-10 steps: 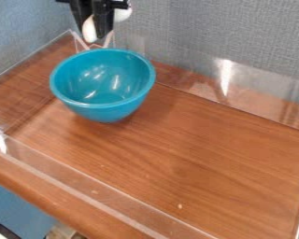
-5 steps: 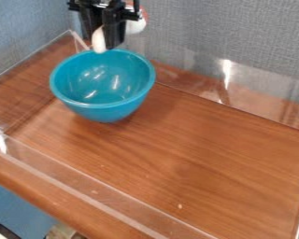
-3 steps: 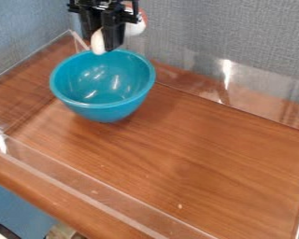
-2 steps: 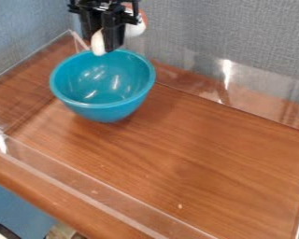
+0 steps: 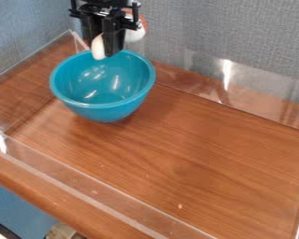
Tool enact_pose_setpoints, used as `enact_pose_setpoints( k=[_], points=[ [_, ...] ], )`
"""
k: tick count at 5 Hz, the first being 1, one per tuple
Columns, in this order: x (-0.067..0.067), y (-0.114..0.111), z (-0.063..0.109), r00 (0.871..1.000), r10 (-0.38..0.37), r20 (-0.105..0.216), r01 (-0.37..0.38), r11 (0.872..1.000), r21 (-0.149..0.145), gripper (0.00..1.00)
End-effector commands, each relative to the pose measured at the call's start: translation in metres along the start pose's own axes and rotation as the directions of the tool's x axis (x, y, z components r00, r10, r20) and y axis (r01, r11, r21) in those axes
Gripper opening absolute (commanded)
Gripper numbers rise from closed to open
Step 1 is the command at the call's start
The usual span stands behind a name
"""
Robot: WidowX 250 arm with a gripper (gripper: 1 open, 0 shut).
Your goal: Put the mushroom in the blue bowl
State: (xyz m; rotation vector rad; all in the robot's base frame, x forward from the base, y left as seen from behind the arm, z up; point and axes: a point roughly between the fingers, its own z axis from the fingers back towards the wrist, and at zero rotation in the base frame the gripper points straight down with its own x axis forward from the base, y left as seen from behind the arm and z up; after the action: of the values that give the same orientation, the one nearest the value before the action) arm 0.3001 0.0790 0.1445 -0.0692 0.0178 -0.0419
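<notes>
Soft, even indoor light, fairly bright. The glossy wooden tabletop (image 5: 190,140) shows pale streaks of glare, and the blue bowl (image 5: 104,85) carries a small highlight inside. Shadows are faint. The picture is small and slightly soft (fine detail lost).

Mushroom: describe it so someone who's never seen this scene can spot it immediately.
Start at the blue bowl on the left of the wooden table. Directly above its far rim hangs the black pincer, pointing down. The mushroom is the small cream-white piece pinched between its fingers, the only pale object against the dark pincer and grey wall.
</notes>
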Motion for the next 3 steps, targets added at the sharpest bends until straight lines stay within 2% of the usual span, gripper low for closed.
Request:
enact_pose_setpoints(
  k=[1,3],
  points=[
    [0.004,0.002,0.009,0.999,-0.013,0.033,0.012,1.0,0.021,0.0],
    [0.01,0.01,-0.002,1.0,-0.007,0.008,0.006,1.0,0.027,0.0]
  ],
)
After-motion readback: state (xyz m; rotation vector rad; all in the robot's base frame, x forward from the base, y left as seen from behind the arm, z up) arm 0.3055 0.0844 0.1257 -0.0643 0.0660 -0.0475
